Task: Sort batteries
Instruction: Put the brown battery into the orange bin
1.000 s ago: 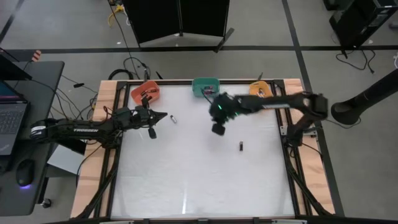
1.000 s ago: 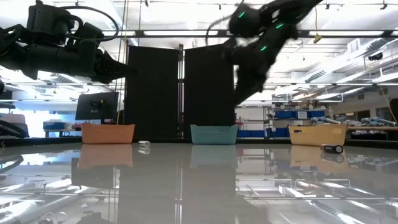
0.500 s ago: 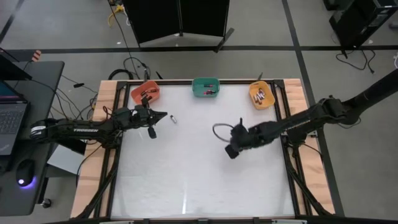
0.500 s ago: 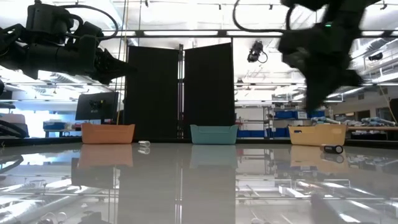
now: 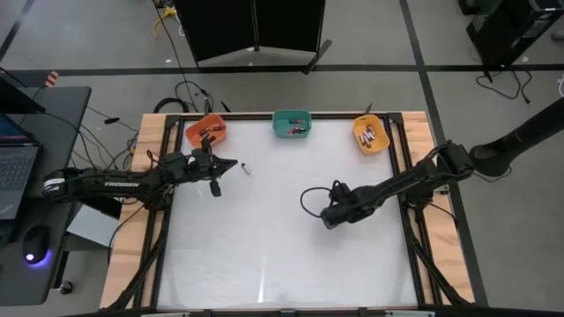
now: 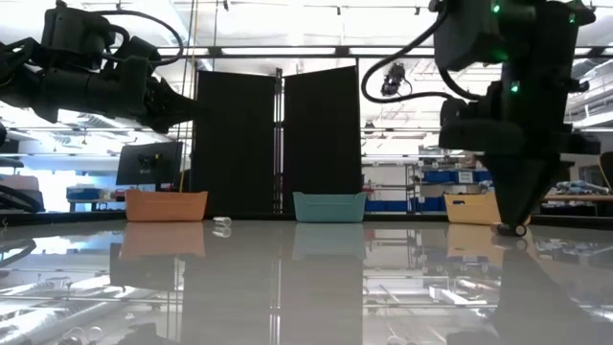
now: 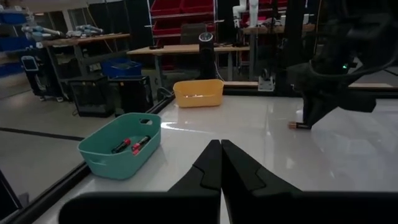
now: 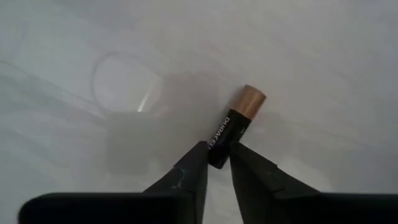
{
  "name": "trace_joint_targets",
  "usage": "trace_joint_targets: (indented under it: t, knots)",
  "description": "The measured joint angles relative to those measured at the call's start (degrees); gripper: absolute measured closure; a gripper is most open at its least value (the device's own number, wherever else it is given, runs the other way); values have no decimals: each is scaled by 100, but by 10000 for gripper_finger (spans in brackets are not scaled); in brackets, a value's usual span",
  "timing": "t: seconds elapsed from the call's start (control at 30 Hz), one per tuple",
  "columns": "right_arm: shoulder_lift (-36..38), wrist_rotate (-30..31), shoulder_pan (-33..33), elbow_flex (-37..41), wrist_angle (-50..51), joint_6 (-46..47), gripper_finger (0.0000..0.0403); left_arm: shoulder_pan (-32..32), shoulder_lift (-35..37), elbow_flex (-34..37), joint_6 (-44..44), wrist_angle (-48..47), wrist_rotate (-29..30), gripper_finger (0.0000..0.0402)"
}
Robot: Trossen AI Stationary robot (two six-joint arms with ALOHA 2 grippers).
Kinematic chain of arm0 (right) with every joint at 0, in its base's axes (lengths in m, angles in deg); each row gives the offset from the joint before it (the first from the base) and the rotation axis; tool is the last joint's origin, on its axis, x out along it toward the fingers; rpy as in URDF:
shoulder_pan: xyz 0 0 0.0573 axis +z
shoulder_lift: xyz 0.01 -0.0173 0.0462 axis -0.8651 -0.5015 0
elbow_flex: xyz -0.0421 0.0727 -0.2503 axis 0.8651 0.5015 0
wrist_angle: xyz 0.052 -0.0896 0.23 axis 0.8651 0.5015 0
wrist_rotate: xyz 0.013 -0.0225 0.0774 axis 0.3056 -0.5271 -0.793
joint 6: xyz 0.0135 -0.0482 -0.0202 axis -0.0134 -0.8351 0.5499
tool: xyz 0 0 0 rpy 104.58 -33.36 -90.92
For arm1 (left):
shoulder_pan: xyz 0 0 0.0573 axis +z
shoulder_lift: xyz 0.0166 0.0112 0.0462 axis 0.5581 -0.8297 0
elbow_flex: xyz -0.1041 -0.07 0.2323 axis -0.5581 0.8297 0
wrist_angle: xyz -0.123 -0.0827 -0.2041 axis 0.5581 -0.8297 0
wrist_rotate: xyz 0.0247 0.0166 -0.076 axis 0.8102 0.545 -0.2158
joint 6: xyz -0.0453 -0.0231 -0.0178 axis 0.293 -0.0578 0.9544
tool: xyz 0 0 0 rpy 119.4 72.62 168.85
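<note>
Batteries mostly binned already; right end effector (image 8: 216,163) straddles a black battery (image 8: 235,126), fingers parted; white battery (image 5: 246,168) waits beside shut left end effector (image 5: 232,164).

From above, the right hand (image 5: 328,216), just right of frame centre, covers the dark battery (image 8: 227,134) completely. In the right wrist view, the battery's lower end is lost between the two fingers (image 8: 186,177), which stand slightly parted around it, and its printed lettering is only partly legible. At desk height, lower right, only a small bit of the battery shows under the hand. The small pale battery (image 5: 246,169) just left of the middle of the overhead frame is too tiny to read. Contents of the orange bin (image 5: 206,132) are indistinct.
</note>
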State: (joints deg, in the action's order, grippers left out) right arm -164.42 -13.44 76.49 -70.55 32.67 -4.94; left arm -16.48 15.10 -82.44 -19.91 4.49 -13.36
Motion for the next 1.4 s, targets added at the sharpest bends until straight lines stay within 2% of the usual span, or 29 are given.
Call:
trace_joint_targets:
  t: [0.2,0.37,0.53,0.8,0.97,1.07,1.2,1.4]
  knots:
    - [-70,-7,-107,0,17,-19,294,2,1,0,33,-23,2,394]
    - [-70,40,-123,0,90,-180,287,0,2,0,73,-61,0,394]
    - [-70,76,-125,11,56,-358,293,0,0,0,155,-115,0,394]
    - [-30,94,-132,543,-612,-525,304,1,1,0,206,-198,-7,394]
    - [-25,107,-132,452,-567,-798,333,1,1,0,299,-182,-10,394]
    - [-61,302,-132,289,-502,-1218,344,0,2,0,558,-46,-17,394]
    - [-38,863,-141,115,-923,-1851,344,0,-3,0,1043,327,-31,394]
    - [-39,1712,-145,125,-2649,-3129,344,0,-300,0,1506,1100,-320,394]
